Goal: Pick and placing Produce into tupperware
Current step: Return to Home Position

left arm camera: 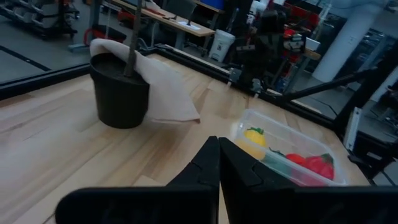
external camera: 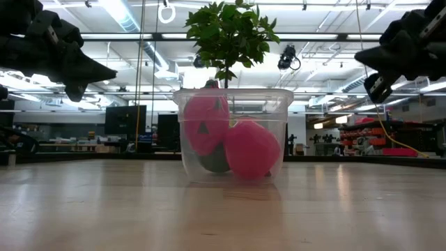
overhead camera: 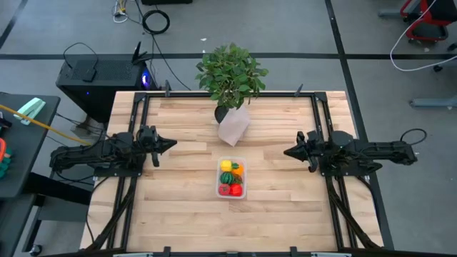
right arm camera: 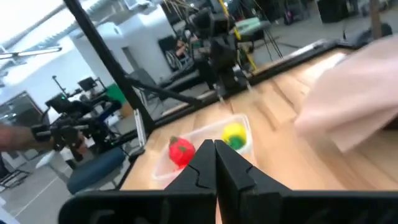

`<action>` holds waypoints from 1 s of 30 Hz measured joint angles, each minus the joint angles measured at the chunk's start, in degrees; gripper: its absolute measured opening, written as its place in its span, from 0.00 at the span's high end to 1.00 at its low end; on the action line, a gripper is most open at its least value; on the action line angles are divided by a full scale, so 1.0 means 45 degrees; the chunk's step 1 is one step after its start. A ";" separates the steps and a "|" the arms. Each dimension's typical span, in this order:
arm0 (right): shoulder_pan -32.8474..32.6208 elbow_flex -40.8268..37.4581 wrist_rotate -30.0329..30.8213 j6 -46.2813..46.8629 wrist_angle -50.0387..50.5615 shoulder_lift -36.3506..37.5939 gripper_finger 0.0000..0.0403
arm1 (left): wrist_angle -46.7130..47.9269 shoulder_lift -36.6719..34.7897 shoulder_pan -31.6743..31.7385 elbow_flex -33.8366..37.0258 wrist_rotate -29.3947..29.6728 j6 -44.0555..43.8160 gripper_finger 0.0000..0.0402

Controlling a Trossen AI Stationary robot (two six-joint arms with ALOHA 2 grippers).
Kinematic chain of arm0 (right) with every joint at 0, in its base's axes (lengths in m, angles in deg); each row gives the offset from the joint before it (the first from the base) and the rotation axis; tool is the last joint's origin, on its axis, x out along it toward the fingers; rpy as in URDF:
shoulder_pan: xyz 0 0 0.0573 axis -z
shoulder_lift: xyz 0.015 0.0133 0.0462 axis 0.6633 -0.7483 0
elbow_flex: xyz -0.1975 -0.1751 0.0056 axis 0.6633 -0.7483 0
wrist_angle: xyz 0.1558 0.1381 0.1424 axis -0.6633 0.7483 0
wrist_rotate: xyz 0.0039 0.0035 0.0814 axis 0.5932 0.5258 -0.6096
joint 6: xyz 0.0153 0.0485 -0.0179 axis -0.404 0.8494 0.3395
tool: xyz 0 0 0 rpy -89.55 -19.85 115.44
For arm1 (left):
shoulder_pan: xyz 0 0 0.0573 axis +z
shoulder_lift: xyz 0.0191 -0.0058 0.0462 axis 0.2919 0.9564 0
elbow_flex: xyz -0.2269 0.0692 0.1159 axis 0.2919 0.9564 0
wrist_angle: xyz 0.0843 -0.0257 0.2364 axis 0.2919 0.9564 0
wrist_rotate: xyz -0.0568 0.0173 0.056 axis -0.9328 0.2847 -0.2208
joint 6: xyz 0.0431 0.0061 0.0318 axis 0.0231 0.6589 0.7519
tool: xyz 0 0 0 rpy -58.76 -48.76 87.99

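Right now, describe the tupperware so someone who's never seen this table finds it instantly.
Find the leafy potted plant at the back middle edge of the wooden table. Just in front of its pale wrapped pot, between the left pincer and right pincer, sits the tupperware. It is the only clear container, with small red, yellow, orange and green produce inside.
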 joint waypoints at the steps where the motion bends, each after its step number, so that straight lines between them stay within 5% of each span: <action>1: 0.0000 0.0000 0.0039 0.0082 0.0145 -0.0007 1.00 | 0.0006 0.0000 0.0000 0.0000 0.0141 -0.0050 0.98; 11: 0.0000 0.0000 0.1377 0.1535 0.0099 -0.0024 0.94 | -0.0045 0.0005 0.0000 0.0000 0.0486 0.0000 0.95; 16: 0.0000 0.0000 0.1307 0.0227 0.0328 -0.0064 0.93 | -0.0062 0.0024 -0.0005 0.0000 0.0483 0.0076 0.91; 23: -0.0005 0.0000 0.1153 -0.6033 0.0293 -0.0058 0.94 | -0.0136 0.0024 -0.0024 0.0012 -0.0130 0.6896 0.91; 30: -0.0005 0.0000 0.1151 -0.5812 0.0292 -0.0058 0.95 | -0.0950 0.0022 -0.0029 0.0053 -0.0296 0.7992 0.93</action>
